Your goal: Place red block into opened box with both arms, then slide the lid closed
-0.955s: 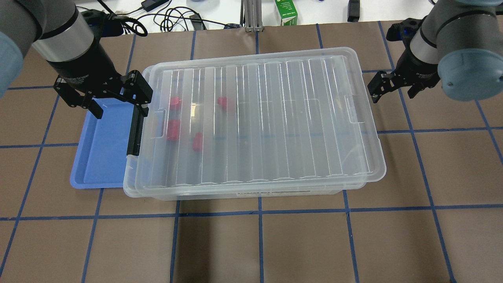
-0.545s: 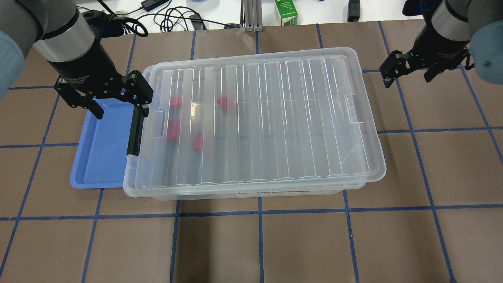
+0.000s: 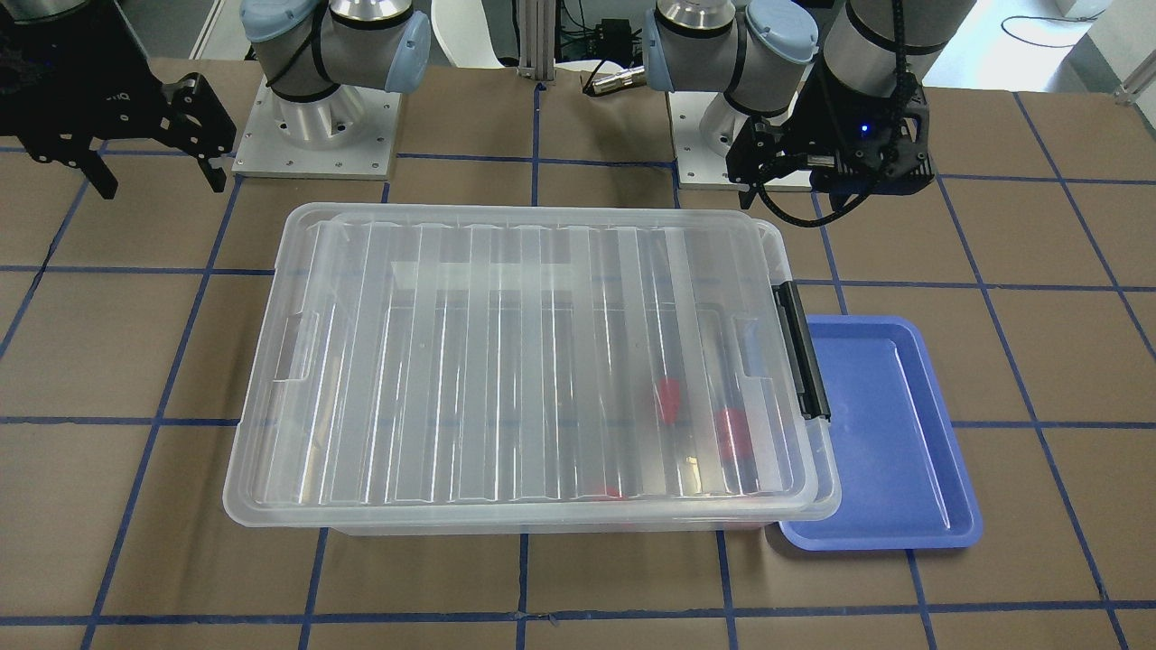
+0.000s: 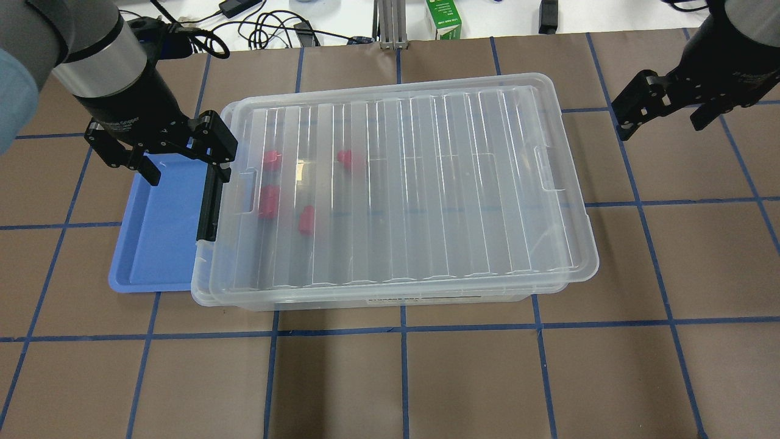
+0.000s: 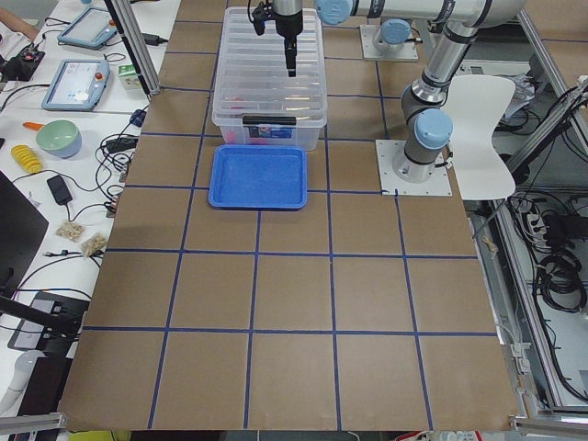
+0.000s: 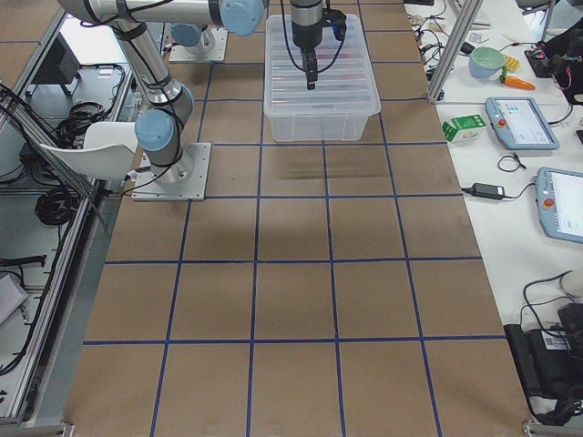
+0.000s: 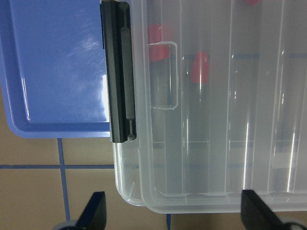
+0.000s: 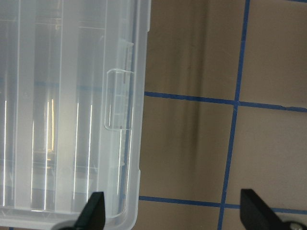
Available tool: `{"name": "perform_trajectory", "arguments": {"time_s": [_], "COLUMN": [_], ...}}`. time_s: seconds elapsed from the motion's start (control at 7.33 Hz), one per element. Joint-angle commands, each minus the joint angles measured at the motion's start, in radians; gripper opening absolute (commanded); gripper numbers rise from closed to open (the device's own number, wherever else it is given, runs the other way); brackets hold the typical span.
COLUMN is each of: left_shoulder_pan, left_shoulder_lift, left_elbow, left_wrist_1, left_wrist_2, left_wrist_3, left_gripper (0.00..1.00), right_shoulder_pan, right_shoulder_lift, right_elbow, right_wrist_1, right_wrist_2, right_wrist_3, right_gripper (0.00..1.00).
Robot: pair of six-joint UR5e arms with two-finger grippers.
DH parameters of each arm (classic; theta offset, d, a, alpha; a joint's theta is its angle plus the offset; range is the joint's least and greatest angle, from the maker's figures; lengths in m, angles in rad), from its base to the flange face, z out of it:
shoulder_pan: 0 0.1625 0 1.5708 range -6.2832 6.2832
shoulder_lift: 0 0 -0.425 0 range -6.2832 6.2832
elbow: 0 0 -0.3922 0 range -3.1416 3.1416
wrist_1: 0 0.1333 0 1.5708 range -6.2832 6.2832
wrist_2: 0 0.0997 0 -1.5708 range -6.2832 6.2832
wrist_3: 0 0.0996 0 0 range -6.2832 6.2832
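Left pincer (image 4: 187, 169) spread wide, right pincer (image 4: 660, 127) spread wide

Red pieces (image 4: 268, 201) are blurred beneath the ribbed lid (image 4: 426, 183); shapes cannot be told. The right arm (image 4: 734, 42) is cropped at upper right.

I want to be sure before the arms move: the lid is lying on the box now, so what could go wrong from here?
1. The lid sits shifted away from the black clip handle and overhangs the box rim at the opposite end, so a nudge could slide it further.
2. The left claw hangs open over that handle; lowering it could strike the handle or the lid's edge.
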Motion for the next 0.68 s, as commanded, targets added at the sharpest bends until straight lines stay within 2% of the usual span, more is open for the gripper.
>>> {"name": "perform_trajectory", "arguments": {"time_s": [0.0,0.14,0.55], "left_shoulder_pan": [0.0,0.0,0.0], "left_shoulder_lift": [-0.001,-0.002,-0.001], "left_elbow": [0.0,-0.002,0.0], "left_wrist_1": [0.0,0.0,0.003], "left_wrist_2": [0.0,-0.001,-0.002], "left_wrist_3": [-0.001,-0.001,-0.002], "left_gripper": [1.0,1.0,1.0], "right_shoulder_pan": [0.116,0.13,0.129], "right_shoulder_lift": [0.004,0.006,0.012], "right_elbow": [-0.012,-0.011,-0.011], "right_wrist_1": [0.003,0.004,-0.002], "right_wrist_2": [-0.007,-0.002,0.001], "right_wrist_3": [0.097,0.158,0.162], "right_gripper": [1.0,1.0,1.0]}}
